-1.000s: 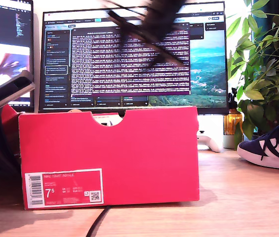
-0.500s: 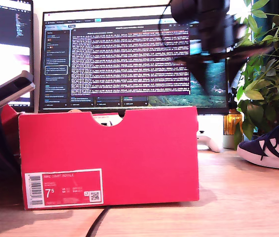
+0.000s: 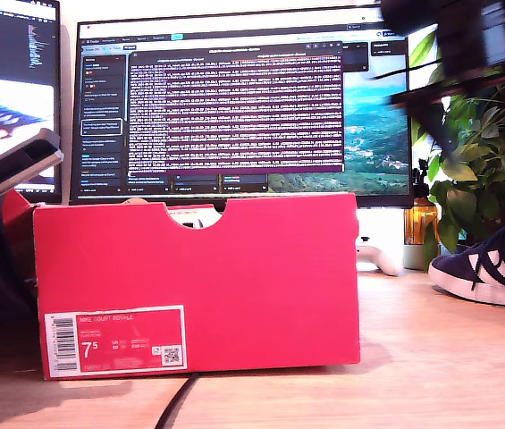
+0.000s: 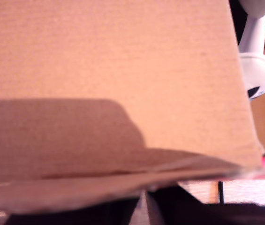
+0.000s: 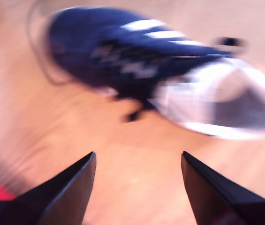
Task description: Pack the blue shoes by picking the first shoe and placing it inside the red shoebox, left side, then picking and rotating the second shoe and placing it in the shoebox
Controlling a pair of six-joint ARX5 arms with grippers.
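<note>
The red shoebox stands in the middle of the wooden desk, notch up, label facing the camera; its inside is hidden here. One blue shoe lies at the exterior view's right edge. Blurred by motion, my second arm hangs high above it. In the second wrist view that shoe lies ahead of my second gripper, which is open and holds nothing. The first wrist view is filled by brown cardboard, with dark fingers close together under its edge; a grip cannot be made out.
Two monitors stand behind the box. A leafy plant, an amber bottle and a white controller sit at the exterior view's right. A black cable runs out under the box. A dark arm and a tilted flap stand at that view's left.
The blurred arm has swung from above the box's middle across to the exterior view's upper right, over the plant and the shoe. Box and shoe have not moved.
</note>
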